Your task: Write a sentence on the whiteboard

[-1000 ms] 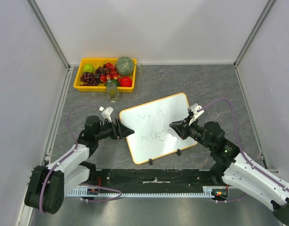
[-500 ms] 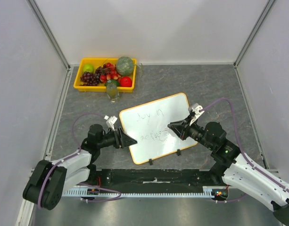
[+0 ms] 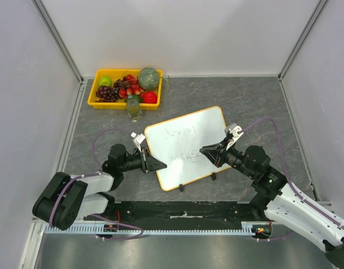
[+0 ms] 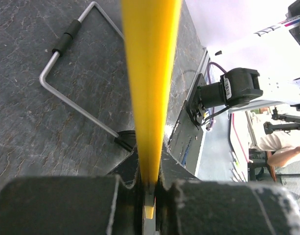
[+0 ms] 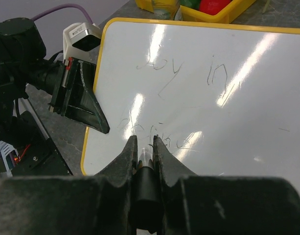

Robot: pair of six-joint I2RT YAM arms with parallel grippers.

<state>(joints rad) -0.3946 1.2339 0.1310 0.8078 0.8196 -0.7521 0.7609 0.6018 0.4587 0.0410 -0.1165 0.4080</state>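
The whiteboard (image 3: 197,131) with its orange-yellow frame lies tilted on the grey table, and the sentence (image 3: 180,135) runs across it in two thin dark lines. My left gripper (image 3: 160,165) is shut on the board's left edge. In the left wrist view the yellow frame (image 4: 152,73) runs straight into my left gripper (image 4: 149,174). My right gripper (image 5: 145,142) is shut on a black marker (image 5: 145,164). Its clear tip sits at the lower line of the sentence (image 5: 159,139). The right gripper (image 3: 204,151) hovers over the board's middle.
A yellow fruit tray (image 3: 96,103) stands at the back left with a small glass jar (image 3: 134,110) beside it. Two black clips (image 3: 182,188) sit on the board's near edge. A bent metal wire stand (image 4: 76,103) shows under the board.
My left gripper slid right to the board's left edge and shut on the frame. The board shifted slightly right. The right gripper stayed on the marker, almost still.
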